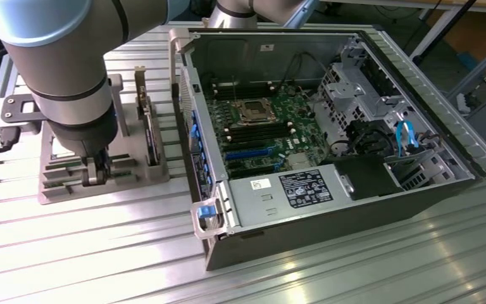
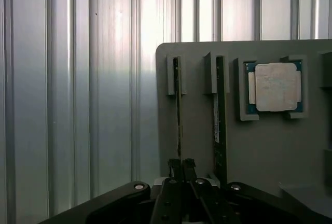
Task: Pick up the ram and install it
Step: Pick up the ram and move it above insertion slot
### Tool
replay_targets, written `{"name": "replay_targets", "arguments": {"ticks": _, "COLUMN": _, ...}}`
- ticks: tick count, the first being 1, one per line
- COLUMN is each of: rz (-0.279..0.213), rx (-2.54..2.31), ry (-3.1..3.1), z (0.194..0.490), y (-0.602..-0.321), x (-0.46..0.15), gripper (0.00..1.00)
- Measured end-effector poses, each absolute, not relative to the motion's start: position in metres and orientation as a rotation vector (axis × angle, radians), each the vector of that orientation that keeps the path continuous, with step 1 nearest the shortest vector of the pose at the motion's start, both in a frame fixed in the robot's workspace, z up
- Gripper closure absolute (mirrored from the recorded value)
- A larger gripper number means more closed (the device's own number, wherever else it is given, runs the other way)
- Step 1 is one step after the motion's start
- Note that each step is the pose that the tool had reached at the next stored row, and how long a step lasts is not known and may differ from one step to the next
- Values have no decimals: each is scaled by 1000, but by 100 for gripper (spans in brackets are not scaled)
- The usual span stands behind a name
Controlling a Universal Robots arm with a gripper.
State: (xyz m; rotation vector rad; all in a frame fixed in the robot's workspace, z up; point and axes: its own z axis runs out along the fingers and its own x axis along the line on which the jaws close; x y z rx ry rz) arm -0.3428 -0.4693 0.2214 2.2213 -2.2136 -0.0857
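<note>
In narrow slot of grey holder: ram, upright on edge, along holder side bordering bare ribbed worktop. Around ram's near end: claw, narrowed, fingertips pinching from both sides. In next slot, just beside: second stick, white label, also on edge. Past that, flat in square pocket: CPU chip. Holder toward worktop edge on exterior view's left. Just beside holder, mid-worktop: open computer case, motherboard exposed.
</note>
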Motion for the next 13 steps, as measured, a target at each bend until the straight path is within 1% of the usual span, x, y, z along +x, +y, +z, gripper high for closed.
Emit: {"name": "replay_targets", "arguments": {"ticks": 13, "rz": -86, "rx": 2221, "ry": -2214, "z": 235, "y": -469, "x": -343, "gripper": 88}}
